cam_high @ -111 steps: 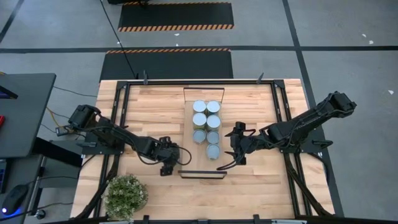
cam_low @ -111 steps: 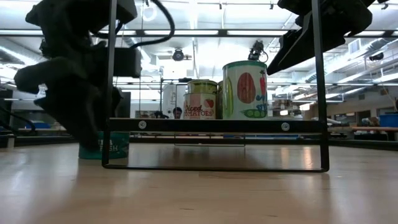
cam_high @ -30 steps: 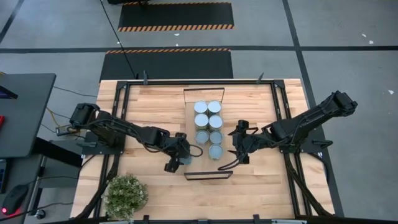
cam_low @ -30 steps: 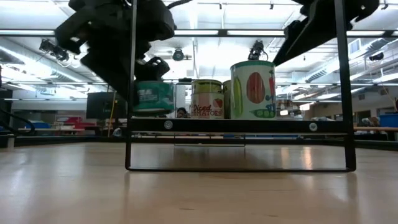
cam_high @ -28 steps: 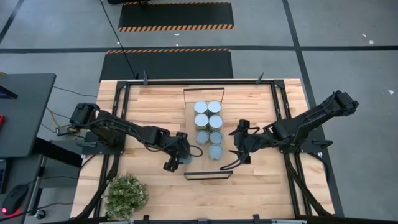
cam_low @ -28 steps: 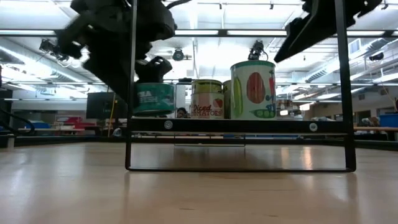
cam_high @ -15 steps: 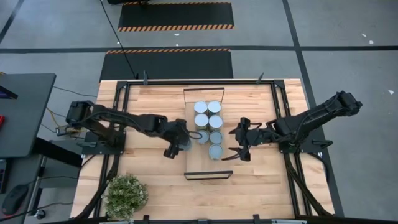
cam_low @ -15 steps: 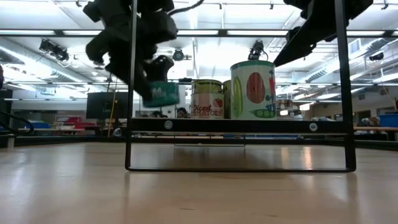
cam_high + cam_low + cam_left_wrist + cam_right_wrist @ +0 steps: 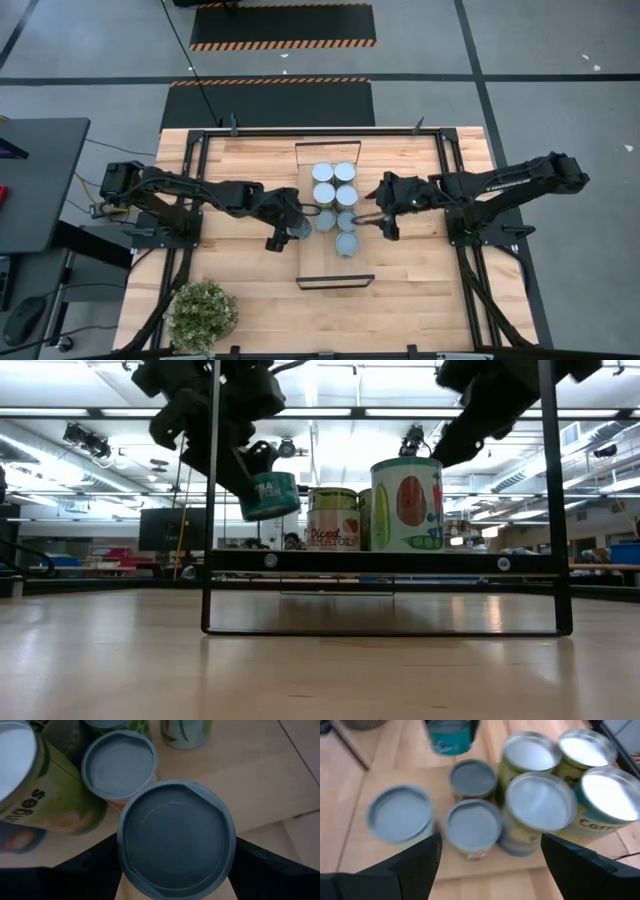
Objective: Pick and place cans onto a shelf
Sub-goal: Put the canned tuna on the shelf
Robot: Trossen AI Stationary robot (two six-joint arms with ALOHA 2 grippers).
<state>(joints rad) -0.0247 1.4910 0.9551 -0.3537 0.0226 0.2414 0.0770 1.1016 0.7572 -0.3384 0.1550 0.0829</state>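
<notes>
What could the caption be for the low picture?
Left gripper holds a tilted teal can above the shelf.

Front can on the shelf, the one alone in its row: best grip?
Likely from above, fingers across the side wall of the front can, closing along the shelf's width: it stands upright, another can sits close behind, its flanks are free. The open right gripper is nearest.

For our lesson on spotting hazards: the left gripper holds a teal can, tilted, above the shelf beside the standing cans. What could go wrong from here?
1. The teal can hangs tilted in the left gripper; released like this, it may topple off the shelf.
2. It is close to the red-label can and could knock it.
3. The right gripper, open beside the same cluster, may bump the cans.
</notes>
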